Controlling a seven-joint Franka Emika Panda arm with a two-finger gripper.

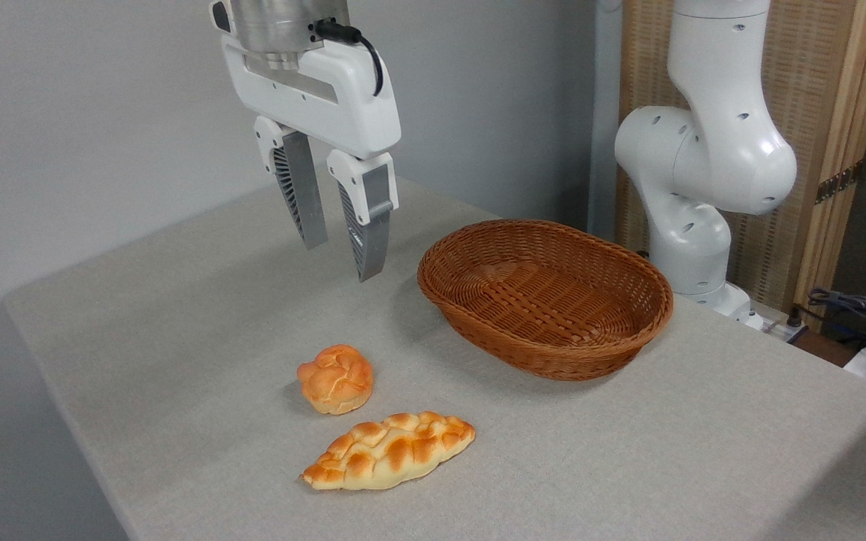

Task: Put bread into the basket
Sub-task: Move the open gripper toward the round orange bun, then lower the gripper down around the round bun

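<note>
The gripper (341, 259) hangs high above the grey tablecloth (177, 315), fingers parted with a clear gap between them and nothing held. Down below and toward the front, the round bun (336, 379) sits on the cloth, well apart from those fingertips. Just in front of it lies the braided loaf (390, 451), close by but whether they touch is hard to tell. The wicker basket (546, 297) stands off to the right of the gripper, with no bread inside.
</note>
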